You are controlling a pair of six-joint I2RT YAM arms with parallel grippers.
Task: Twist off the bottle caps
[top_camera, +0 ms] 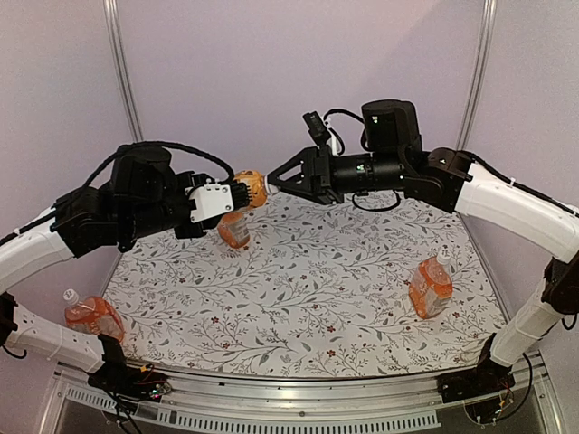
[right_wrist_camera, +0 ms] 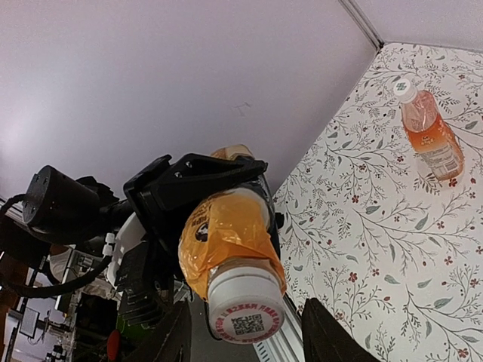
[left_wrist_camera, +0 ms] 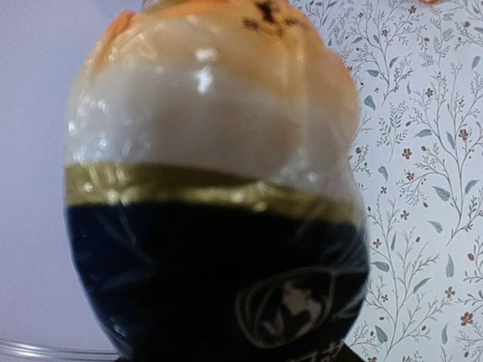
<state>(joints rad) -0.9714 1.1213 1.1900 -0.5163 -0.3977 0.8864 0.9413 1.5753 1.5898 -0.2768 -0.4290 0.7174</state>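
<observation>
QR code [right_wrist_camera: 247, 324] on white cap [right_wrist_camera: 244, 305]

I'm holding the dark-labelled bottle [left_wrist_camera: 219, 249] level in the air in my left hand [top_camera: 244, 192], its white ribbed cap [right_wrist_camera: 245, 311] screwed on and pointing away from that hand. Three squat orange ones are resting on the tabletop [top_camera: 317, 307]: the middle bottle [top_camera: 233, 230] just under the held one, the right bottle [top_camera: 431, 287] near the right edge, and the left bottle [top_camera: 90, 316] at the near left corner. The last two are wearing white caps.
</observation>
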